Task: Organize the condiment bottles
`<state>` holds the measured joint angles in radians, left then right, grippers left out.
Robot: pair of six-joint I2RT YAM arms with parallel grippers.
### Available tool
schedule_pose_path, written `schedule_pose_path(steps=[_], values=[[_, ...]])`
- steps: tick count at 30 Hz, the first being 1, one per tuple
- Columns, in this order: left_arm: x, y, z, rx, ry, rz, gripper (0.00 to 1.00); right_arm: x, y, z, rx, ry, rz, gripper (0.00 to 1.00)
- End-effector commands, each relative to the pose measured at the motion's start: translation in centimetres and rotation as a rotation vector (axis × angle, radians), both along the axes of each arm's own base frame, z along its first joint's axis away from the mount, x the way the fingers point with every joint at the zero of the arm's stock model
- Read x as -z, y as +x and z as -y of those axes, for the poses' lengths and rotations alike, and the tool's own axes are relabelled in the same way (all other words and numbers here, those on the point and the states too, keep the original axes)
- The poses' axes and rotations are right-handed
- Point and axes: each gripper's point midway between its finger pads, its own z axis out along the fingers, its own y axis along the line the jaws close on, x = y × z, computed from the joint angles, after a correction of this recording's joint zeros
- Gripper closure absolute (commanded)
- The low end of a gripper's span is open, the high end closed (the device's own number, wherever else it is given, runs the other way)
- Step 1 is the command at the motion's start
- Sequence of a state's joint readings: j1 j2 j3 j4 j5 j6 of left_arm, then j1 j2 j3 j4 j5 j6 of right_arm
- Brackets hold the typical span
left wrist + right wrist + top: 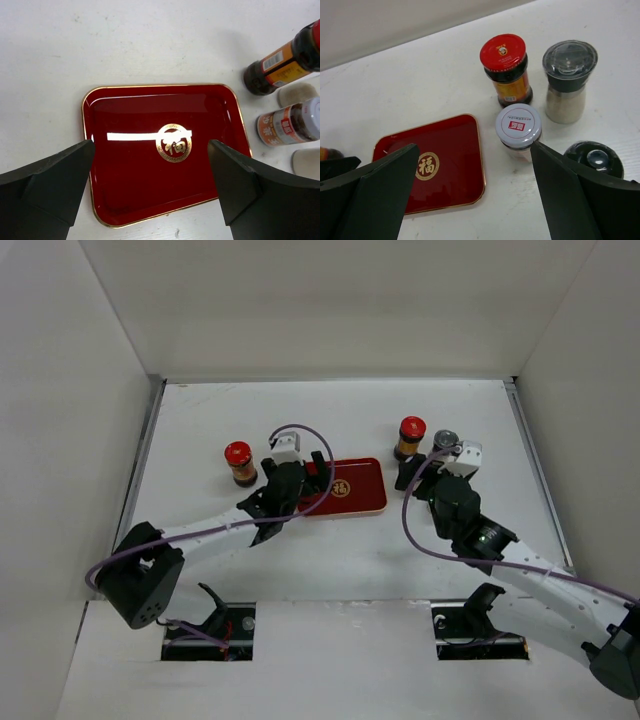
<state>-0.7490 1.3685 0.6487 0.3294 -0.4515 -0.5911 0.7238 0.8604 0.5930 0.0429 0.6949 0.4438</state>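
Note:
A red-capped jar (pixel 238 462) stands left of the flat red tray (pixel 365 502). A second red-capped jar (pixel 410 436) stands right of the tray, next to a grey-capped grinder (pixel 446 440). In the right wrist view the red-capped jar (pixel 503 70), the grinder (pixel 568 82), a white-capped jar (pixel 518 131) and a dark-capped bottle (pixel 594 159) stand in a cluster. My left gripper (pixel 300 472) is open and empty over the tray's left end. My right gripper (pixel 425 472) is open and empty (pixel 474 150), its right finger close beside the white-capped jar.
The tray (pixel 125 175) with a gold emblem lies flat and holds nothing. In the left wrist view the red-capped jar (pixel 285 62) and the white-capped jar (pixel 290 122) show right of it. White walls enclose the table on three sides.

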Motion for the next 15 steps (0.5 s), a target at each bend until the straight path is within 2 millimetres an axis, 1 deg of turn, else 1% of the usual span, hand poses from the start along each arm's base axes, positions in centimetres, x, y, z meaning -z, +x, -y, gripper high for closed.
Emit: schedule_pose_path(steps=[1,3,4,6,7,8,9,10,12,15], values=[[-4.1,0.1,0.1,-0.013,-0.043,0.059,0.0,-1.2,0.2,-1.7,-0.056,0.096,0.074,0.0],[-5.8,-0.2,-0.4,-0.021,-0.063,0.086,0.0,-0.4,-0.1,-2.2,-0.08,0.12,0.081,0.01],[-6.8,-0.3,-0.6,-0.026,-0.078,0.11,0.0,-0.3,-0.4,-2.7,-0.102,0.138,0.09,0.11],[-8.5,-0.4,-1.3,-0.042,-0.088,0.149,0.0,-0.4,-0.8,-3.7,-0.144,0.154,0.099,0.5],[-9.5,-0.4,-1.8,-0.055,-0.084,0.172,0.0,-0.5,-1.1,-4.1,-0.159,0.157,0.1,0.61],[-10.4,-0.4,-2.2,-0.062,-0.062,0.195,0.0,-0.7,-1.3,-4.5,-0.177,0.155,0.103,0.69],[-11.1,-0.3,-3.1,-0.085,-0.022,0.215,0.0,-1.0,-1.4,-4.9,-0.188,0.153,0.105,0.75],[-11.7,-0.2,-4.4,-0.13,0.019,0.233,0.0,-1.1,-1.3,-5.0,-0.193,0.148,0.105,0.78],[-12.6,0.1,-7.1,-0.222,0.099,0.253,0.0,-0.8,-1.2,-5.5,-0.204,0.133,0.099,0.78],[-12.7,0.5,-10.7,-0.312,0.164,0.254,0.0,0.7,-0.9,-5.5,-0.186,0.112,0.083,0.68]])
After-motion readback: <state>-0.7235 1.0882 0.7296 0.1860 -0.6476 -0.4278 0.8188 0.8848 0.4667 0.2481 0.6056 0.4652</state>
